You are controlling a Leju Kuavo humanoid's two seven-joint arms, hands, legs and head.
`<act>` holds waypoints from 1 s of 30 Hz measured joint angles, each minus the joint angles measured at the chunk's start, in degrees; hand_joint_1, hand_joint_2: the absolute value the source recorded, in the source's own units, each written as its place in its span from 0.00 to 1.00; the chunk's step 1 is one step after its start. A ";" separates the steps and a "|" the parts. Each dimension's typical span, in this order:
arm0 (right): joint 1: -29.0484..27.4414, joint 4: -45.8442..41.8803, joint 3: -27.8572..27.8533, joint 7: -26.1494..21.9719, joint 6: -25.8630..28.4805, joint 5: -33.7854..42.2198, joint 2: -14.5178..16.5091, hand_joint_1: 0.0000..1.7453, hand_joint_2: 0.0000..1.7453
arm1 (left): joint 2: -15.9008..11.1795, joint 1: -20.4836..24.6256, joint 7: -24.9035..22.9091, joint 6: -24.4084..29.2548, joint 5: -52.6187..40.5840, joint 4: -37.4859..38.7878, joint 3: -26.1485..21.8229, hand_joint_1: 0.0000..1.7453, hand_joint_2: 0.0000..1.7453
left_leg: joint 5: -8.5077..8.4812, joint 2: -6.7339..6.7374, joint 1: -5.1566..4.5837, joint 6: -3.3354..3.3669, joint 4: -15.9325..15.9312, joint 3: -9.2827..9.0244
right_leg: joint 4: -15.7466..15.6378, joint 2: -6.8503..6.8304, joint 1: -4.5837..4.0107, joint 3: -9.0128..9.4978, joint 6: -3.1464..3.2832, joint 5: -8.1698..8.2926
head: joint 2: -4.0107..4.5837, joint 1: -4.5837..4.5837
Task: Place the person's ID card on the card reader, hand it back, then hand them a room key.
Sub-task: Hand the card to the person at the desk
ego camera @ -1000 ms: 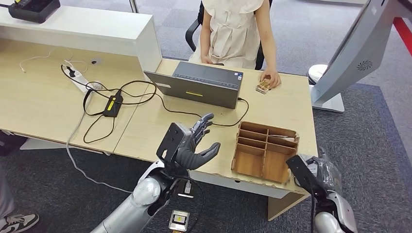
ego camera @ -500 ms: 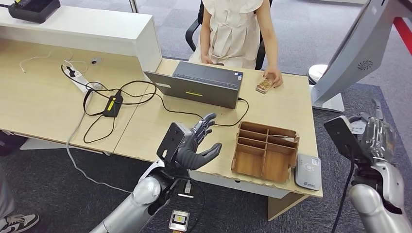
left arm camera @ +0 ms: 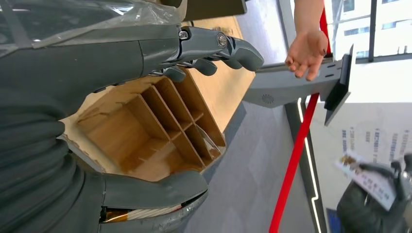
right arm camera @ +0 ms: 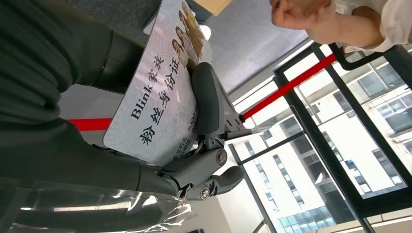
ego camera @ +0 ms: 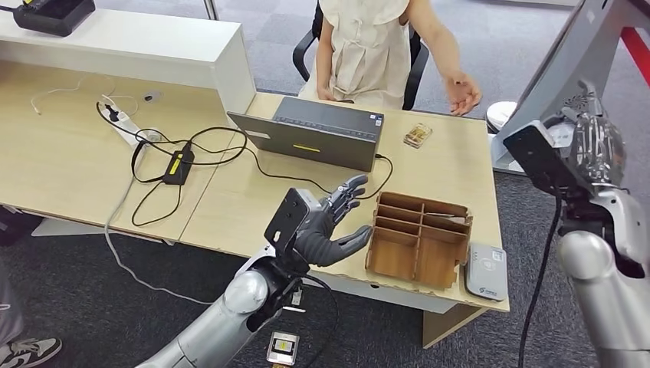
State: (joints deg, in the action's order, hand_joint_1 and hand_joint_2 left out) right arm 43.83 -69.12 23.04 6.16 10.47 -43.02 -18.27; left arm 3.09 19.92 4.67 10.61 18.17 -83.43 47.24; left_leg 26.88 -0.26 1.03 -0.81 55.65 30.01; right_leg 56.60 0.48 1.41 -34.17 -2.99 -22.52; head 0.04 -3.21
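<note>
One right hand [ego camera: 590,146] holds the ID card [right arm camera: 160,102] raised.

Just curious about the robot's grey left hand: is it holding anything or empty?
Empty. The grey left hand hovers with fingers spread beside the wooden divided box, nothing between them.

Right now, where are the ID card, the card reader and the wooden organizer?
ID card [right arm camera: 155,107]: right wrist view, printed face, held in the right hand.
Card reader [ego camera: 486,271]: head view, middle of its top.
Wooden organizer [ego camera: 418,239]: head view, a central divider.
</note>
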 joint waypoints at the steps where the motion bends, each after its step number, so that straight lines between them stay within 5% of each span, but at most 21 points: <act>1: 2.00 2.38 0.51 -0.71 0.01 0.75 0.82 1.00 1.00 | 0.22 0.38 0.01 -0.19 0.25 0.26 0.27 0.00 1.00 | 0.00 0.00 0.00 0.00 0.00 0.00 | 0.00 0.00 0.00 -0.01 0.00 0.00 | 0.00 -0.01; 11: 16.69 25.04 4.01 -1.46 1.82 6.58 9.45 1.00 1.00 | 0.83 2.94 -1.22 -0.41 1.93 2.00 2.29 0.00 1.00 | -0.01 -0.01 0.04 -0.01 0.00 0.02 | 0.02 -0.03 -0.05 -0.04 0.00 -0.01 | 0.00 -0.01; 24: 21.95 39.45 4.97 1.86 3.84 8.20 15.40 1.00 1.00 | 0.91 4.36 -2.44 0.86 2.66 2.54 3.35 0.00 1.00 | -0.01 -0.01 0.03 0.00 0.02 0.00 | -0.01 -0.02 -0.04 -0.04 0.00 -0.01 | 0.00 -0.01; 28: 22.27 41.42 5.15 1.86 3.85 7.85 16.38 0.00 1.00 | 0.90 4.36 -2.45 1.47 2.66 2.54 3.48 0.00 1.00 | -0.01 -0.01 0.03 0.00 0.02 -0.01 | -0.01 -0.01 -0.04 -0.04 0.00 -0.01 | 0.00 -0.01; 30: 22.40 42.21 5.35 1.80 3.99 7.57 16.81 0.00 1.00 | 0.89 4.36 -2.44 1.89 2.66 2.54 3.53 0.00 1.00 | -0.01 -0.01 0.03 0.00 0.02 -0.01 | 0.00 0.00 -0.04 -0.03 0.00 -0.01 | 0.00 -0.01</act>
State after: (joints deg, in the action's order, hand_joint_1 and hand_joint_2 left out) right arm 66.23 -26.91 28.39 7.97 14.46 -35.45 -1.46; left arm 3.98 24.28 2.23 12.50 20.83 -80.89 50.77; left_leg 26.88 -0.27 1.07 -0.82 55.67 30.00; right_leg 56.59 0.48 1.37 -34.20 -2.99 -22.52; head 0.04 -3.22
